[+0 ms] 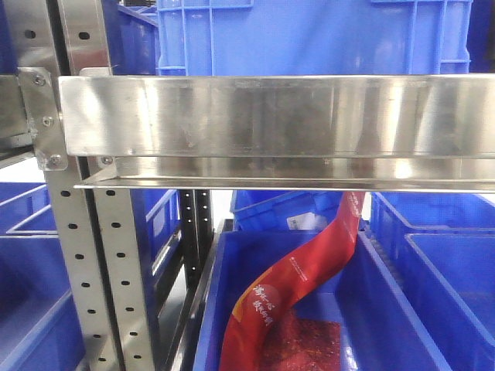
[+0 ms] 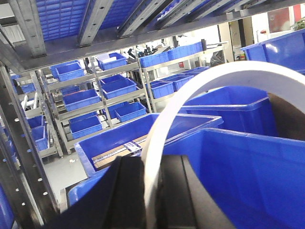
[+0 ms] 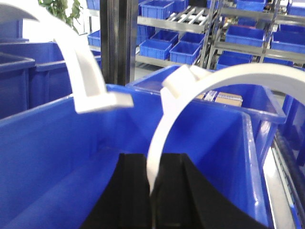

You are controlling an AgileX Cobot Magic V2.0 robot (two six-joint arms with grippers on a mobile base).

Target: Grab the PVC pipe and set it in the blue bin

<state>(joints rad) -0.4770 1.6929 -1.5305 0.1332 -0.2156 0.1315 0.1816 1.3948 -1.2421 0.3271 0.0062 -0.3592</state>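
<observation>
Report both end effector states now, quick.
Left end effector: closed on a white PVC strip.
Right end effector: closed on a white PVC strip.

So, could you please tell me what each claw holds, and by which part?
Left claw grips a white curved PVC strip by its lower end; right claw grips a second strip likewise.

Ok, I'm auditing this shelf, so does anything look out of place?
A red strip hangs from behind the rail into the bin, bent rather than lying flat. The left hand and right hand each grip a curved pipe.
</observation>
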